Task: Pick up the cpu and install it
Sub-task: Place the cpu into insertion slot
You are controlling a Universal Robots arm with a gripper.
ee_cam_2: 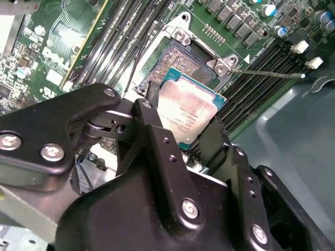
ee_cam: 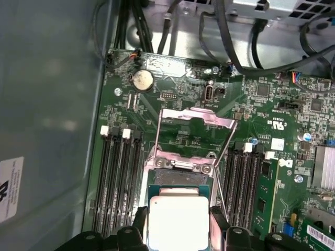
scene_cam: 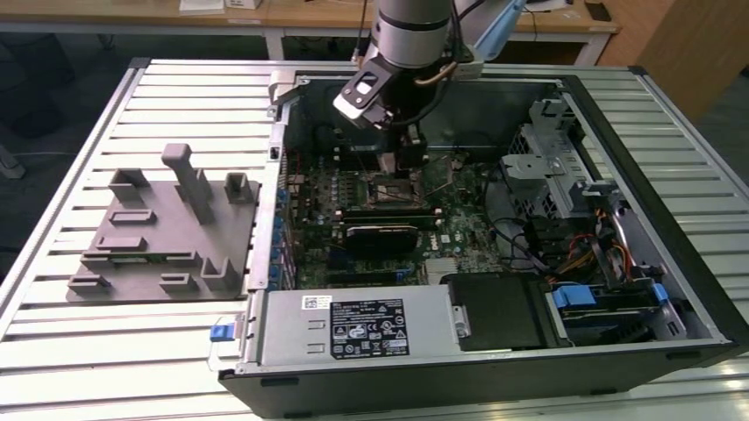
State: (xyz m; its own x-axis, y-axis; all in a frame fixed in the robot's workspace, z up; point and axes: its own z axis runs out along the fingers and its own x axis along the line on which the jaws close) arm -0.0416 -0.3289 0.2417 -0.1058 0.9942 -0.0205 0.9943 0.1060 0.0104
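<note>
The cpu [ee_cam: 178, 222], a flat square chip with a pale metal top and a thin green rim, sits between the black fingers [ee_cam: 218, 220] of my gripper [ee_cam: 178, 226], which is shut on its two opposite edges. It hovers just above the open socket [ee_cam: 180, 178] on the green motherboard, partly overlapping the socket's near edge. The socket's metal load plate [ee_cam: 196, 120] is flipped up and back. In the second wrist view the cpu [ee_cam_2: 189, 112] hangs tilted over the socket [ee_cam_2: 178, 60]. In the exterior view my gripper [scene_cam: 406, 160] reaches down into the computer case, right over the socket [scene_cam: 395, 189].
Memory slots [ee_cam: 118, 178] flank the socket on both sides. A thin lever [ee_cam_2: 267, 73] sticks out beside it. The open case [scene_cam: 655, 219] holds a power supply [scene_cam: 351, 329] and a drive cage [scene_cam: 562, 175]. A grey holder block [scene_cam: 164, 232] with posts lies on the slatted table.
</note>
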